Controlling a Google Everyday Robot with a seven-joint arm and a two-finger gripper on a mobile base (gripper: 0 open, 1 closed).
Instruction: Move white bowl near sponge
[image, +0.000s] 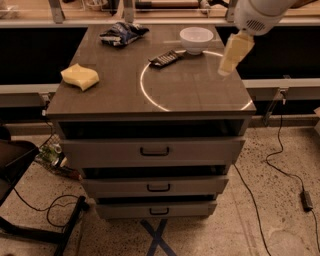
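We see our arm (262, 12) coming in at the upper right corner of the frame, where the top edge cuts off its white, rounded wrist housing with a small vent grille. Just below it, our gripper (226, 67) hangs in the upper right of the frame. It is a pale yellowish piece slanting down and to the left, its tip lower than the wrist.

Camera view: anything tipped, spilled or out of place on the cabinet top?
Nothing stands out. The white bowl sits upright at the back, the remote beside it, the snack bag back left, the sponge flat near the left edge. The hand hangs above the right side.
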